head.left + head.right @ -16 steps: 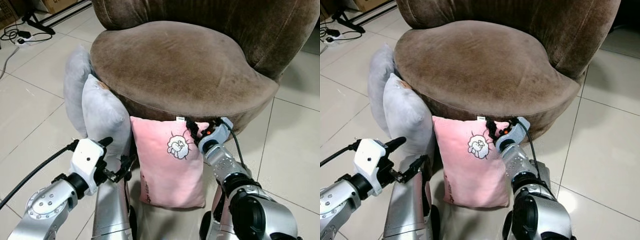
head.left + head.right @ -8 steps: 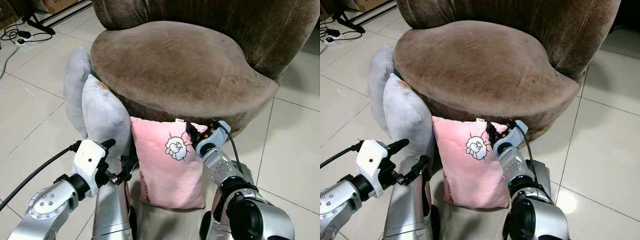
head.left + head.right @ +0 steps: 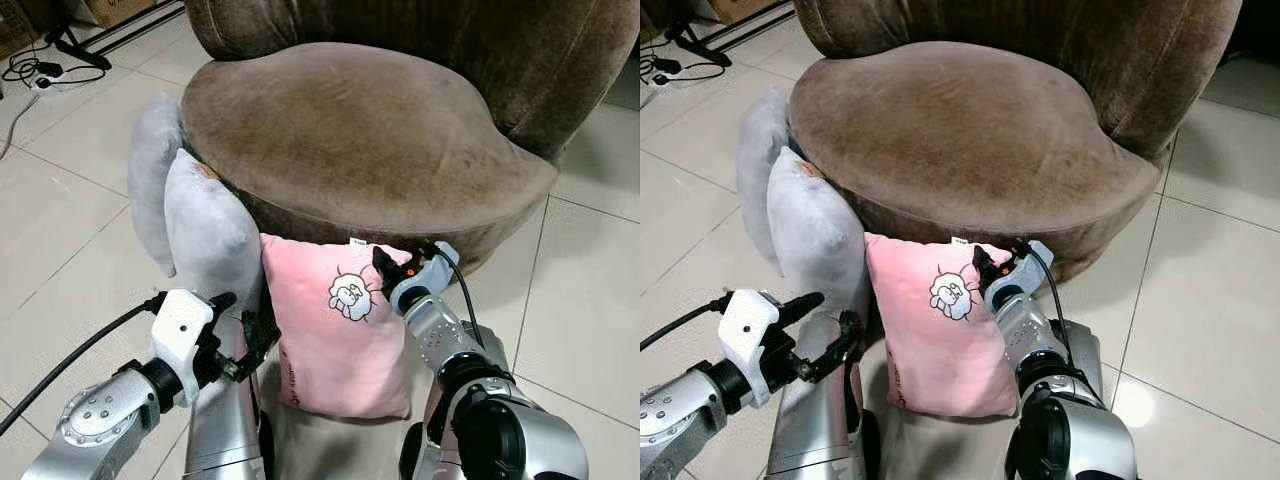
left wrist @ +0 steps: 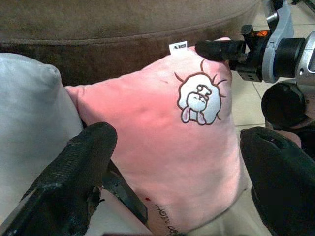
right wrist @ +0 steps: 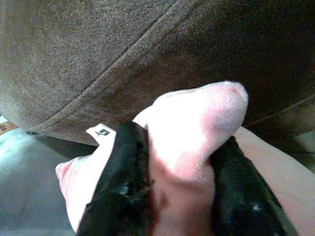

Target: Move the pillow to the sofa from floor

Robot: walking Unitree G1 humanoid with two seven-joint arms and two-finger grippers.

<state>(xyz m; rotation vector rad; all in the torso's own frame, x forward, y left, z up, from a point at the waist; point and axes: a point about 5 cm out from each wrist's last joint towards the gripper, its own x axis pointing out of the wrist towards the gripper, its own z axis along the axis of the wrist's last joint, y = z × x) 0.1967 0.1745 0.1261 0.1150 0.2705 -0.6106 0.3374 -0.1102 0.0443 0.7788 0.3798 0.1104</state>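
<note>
Pillow (image 3: 335,330) is standing on the floor (image 3: 60,230) against the sofa (image 3: 360,130), its top corner pinched in the right gripper (image 3: 385,268) fingers. Left gripper (image 3: 255,335), fingers spread, is nearing the opposite edge; closing there before lifting would likely steady it.

Bare sofa seat (image 3: 350,130) above; grey cushions (image 3: 195,225) crowding the left.

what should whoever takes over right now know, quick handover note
Right gripper: shut on the pink pillow's top corner.
Left gripper: open, aimed at the pillow's face, not touching.
Pillow: upright on the floor, leaning on the sofa front, beside two grey pillows.
Done: right grasp made.
Left: take hold with the left if needed, lift, place on the seat.
</note>
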